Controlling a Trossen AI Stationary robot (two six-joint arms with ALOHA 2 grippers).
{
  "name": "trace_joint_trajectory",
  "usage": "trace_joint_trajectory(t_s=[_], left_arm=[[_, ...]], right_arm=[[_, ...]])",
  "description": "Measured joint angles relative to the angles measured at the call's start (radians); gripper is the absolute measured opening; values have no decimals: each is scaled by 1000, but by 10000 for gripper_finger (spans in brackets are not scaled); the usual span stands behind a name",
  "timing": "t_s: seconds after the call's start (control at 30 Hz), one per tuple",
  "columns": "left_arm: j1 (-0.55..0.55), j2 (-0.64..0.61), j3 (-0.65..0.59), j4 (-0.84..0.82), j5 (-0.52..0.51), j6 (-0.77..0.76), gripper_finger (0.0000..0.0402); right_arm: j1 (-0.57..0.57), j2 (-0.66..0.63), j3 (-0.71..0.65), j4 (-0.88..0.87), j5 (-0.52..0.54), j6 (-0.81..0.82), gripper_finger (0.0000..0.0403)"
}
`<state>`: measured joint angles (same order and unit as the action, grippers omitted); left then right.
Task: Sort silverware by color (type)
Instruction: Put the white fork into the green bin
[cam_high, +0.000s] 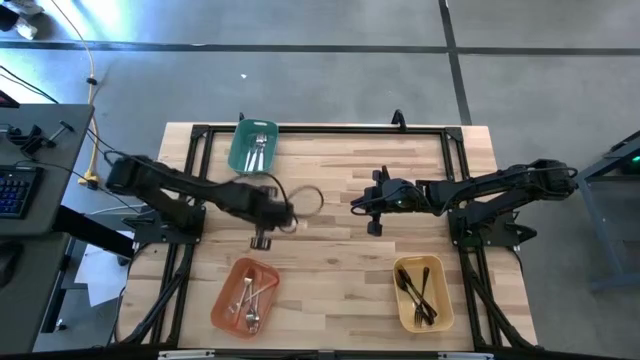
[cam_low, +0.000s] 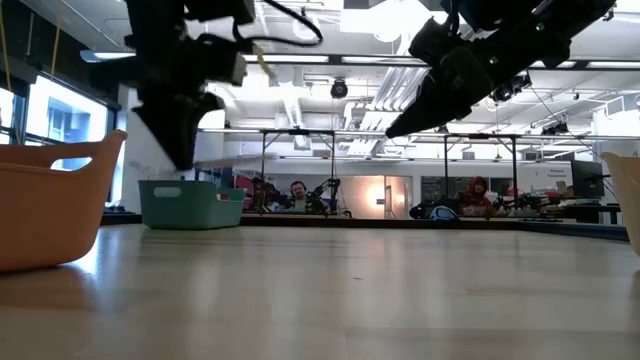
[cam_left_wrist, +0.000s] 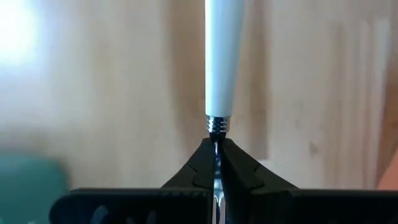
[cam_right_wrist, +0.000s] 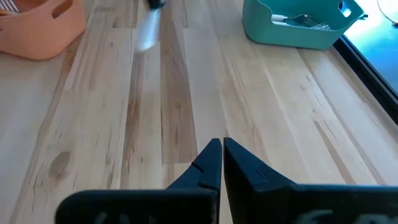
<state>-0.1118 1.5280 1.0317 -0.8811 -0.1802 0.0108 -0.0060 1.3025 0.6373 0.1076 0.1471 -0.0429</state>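
A wooden desk (cam_high: 330, 215) is seen from above, with two dark robot arms reaching in from either side. The left gripper (cam_left_wrist: 216, 163) is over the desk's middle left, between a green bin (cam_high: 252, 147) at the far edge and an orange bin (cam_high: 243, 296) at the near edge. Its fingers are pressed together on a white-handled utensil (cam_left_wrist: 218, 59), gripping it at the metal neck just below the handle; the handle points away from the gripper, above the bare wood. In the level view this gripper hangs clear of the desk surface.

The right gripper (cam_right_wrist: 221, 163) hovers near the desk's centre, to the right of the left one and apart from it. Its fingers are closed together with nothing between them.

The green bin holds several silver and white utensils (cam_high: 257, 150). The orange bin holds silver utensils. A yellow bin (cam_high: 423, 292) at the near right holds black utensils (cam_high: 416, 292).

People sit at workstations in the room far behind the desk.
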Motion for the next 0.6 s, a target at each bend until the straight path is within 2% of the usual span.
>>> trace_joint_trajectory(t_s=[0.1,0.27,0.47,0.6], left_arm=[[70,-79,0,-15,-57,-110,1],[259,-204,0,-40,-161,-268,1],[555,-246,-8,-24,-129,-262,0],[715,-225,-65,88,-36,-225,0]], right_arm=[[0,0,0,1,0,1,0],[0,0,0,8,0,1,0],[0,0,0,9,0,1,0],[0,0,0,9,0,1,0]])
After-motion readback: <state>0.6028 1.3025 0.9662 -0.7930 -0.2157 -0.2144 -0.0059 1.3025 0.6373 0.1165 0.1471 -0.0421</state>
